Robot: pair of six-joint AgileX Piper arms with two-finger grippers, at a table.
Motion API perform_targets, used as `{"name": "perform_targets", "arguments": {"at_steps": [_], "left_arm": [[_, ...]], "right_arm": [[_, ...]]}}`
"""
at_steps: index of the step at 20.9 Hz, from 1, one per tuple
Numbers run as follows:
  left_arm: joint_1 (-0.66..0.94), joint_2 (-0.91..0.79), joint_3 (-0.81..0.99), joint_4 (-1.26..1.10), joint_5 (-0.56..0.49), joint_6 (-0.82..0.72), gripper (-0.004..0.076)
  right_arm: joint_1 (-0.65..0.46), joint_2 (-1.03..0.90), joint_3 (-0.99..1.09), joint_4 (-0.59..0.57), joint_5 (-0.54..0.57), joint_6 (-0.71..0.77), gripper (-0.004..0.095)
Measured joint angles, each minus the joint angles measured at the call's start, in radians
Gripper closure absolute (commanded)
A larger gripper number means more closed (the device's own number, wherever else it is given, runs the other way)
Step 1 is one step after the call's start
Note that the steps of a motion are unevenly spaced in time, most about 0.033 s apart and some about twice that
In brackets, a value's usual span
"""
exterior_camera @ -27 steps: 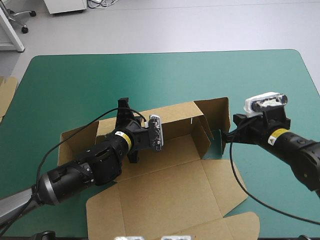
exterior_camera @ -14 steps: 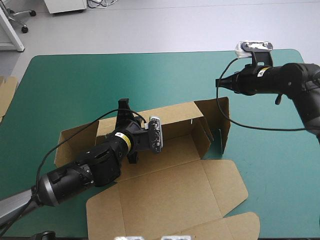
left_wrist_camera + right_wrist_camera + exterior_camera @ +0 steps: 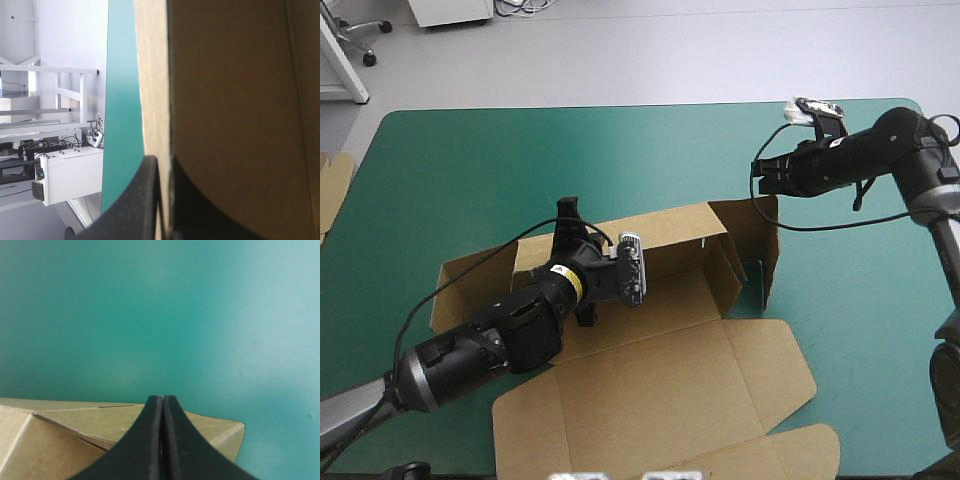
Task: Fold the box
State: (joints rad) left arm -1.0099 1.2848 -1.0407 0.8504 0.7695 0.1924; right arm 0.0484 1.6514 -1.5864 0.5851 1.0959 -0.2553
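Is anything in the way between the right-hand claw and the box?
Nothing visible. The right gripper, shut, hangs close over the raised right wall of the box, with only open air between them.

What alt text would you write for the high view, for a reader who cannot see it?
A brown box, walls partly raised and lid flat, lies on a teal-green cover. The left pincer is shut on its far wall; the right pincer, shut and empty, hangs by its far right corner.
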Motion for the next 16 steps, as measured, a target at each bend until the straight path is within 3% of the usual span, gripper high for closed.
{"name": "perform_targets", "arguments": {"at_steps": [9, 16], "left_arm": [[0.0, 0.025, 0.05, 0.066, -0.025, -0.004, 0.0738], [0.0, 0.024, 0.082, 0.117, -0.045, -0.03, 0.0738]], "right_arm": [[0.0, 0.0, 0.009, 0.021, 0.126, -0.013, 0.0927], [-0.001, -0.056, 0.13, 0.021, 0.131, -0.03, 0.0927]]}}
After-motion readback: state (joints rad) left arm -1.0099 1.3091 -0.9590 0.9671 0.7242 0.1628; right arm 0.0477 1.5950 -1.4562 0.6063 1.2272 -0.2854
